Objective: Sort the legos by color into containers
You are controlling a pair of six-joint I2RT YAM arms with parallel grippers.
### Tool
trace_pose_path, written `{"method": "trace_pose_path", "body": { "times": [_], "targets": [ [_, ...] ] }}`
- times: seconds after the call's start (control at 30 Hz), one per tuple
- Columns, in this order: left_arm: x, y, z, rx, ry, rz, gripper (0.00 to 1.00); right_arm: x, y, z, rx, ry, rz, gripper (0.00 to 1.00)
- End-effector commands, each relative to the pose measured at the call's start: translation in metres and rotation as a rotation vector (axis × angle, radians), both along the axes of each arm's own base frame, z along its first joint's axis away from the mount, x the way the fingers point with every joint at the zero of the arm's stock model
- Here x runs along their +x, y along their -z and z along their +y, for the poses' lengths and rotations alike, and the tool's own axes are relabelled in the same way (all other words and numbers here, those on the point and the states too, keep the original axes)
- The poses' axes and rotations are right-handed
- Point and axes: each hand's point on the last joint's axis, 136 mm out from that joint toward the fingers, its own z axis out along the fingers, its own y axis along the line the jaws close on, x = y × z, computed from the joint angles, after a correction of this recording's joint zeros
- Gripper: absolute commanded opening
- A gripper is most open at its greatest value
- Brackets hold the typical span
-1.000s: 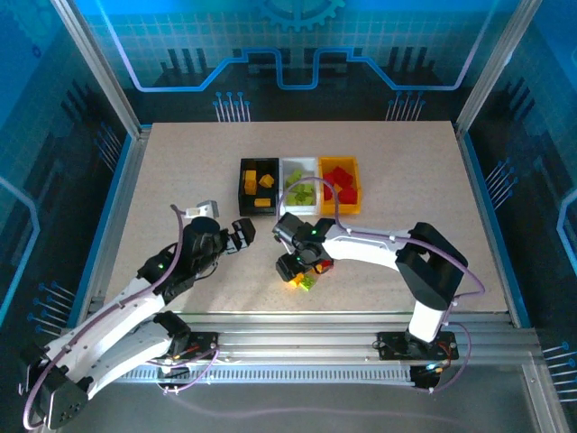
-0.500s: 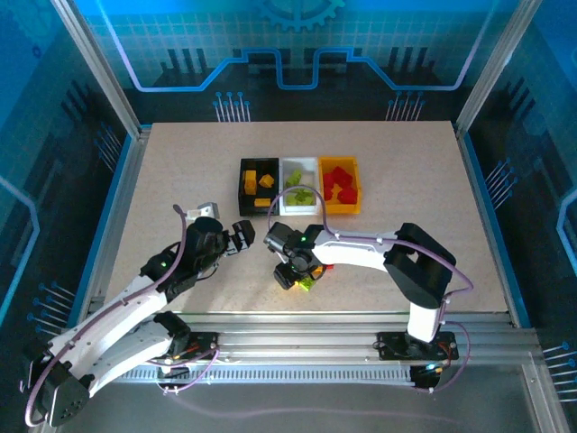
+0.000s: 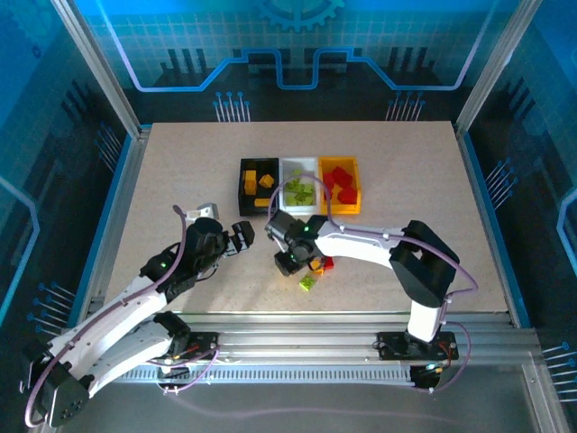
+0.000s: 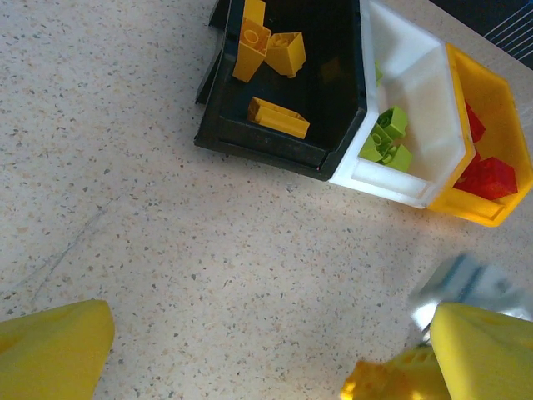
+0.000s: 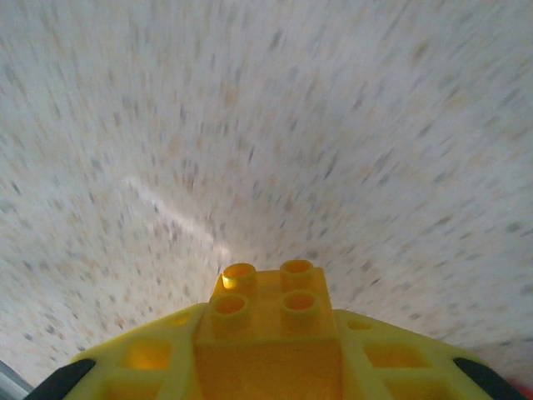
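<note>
Since half a second ago the right gripper (image 3: 288,262) has pulled off the little heap of loose legos, back toward the white bin (image 3: 300,162). That bares a lime green brick (image 3: 309,282), the loose piece farthest from that bin, and a red brick (image 3: 327,263) between the two. Its wrist view is smeared with motion blur. Even so, its yellow fingers (image 5: 150,362) are clamped on a yellow brick (image 5: 266,308) with four studs, the lower half cut off by the frame.

The left gripper (image 3: 242,236) hangs with jaws spread wide and nothing between them, down and to the left of the white bin. In its wrist view a yellow lump (image 4: 387,382) is cropped at the bottom edge, and a pale blurred shape (image 4: 466,283) near it cannot be identified.

The black bin (image 3: 242,185) touches the white bin's left side and holds yellow pieces. The yellow-orange bin (image 3: 358,185) touches its right side and holds red ones. Green pieces lie in the white bin itself.

All of it sits on the speckled beige table (image 3: 180,171), boxed in by aluminium posts and blue-lit panels with a circuit pattern.
</note>
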Motion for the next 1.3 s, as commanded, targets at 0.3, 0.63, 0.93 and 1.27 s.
{"method": "trace_pose_path", "body": {
  "times": [0.3,0.63,0.93,1.27],
  "targets": [
    [-0.016,0.025,0.012,0.0,-0.029,0.067,0.99,0.163,-0.087,0.054,0.22,0.218,-0.257,0.31],
    [-0.022,0.035,0.01,-0.015,-0.016,0.095,0.99,0.234,-0.055,0.075,0.209,0.317,-0.308,0.34],
    [-0.021,0.032,0.007,-0.022,-0.005,0.087,0.99,0.24,-0.087,0.08,0.267,0.296,-0.361,0.61],
    [-0.014,0.018,-0.004,-0.022,0.051,0.068,0.99,0.197,-0.14,0.049,0.346,0.338,-0.368,0.67]
  ]
}}
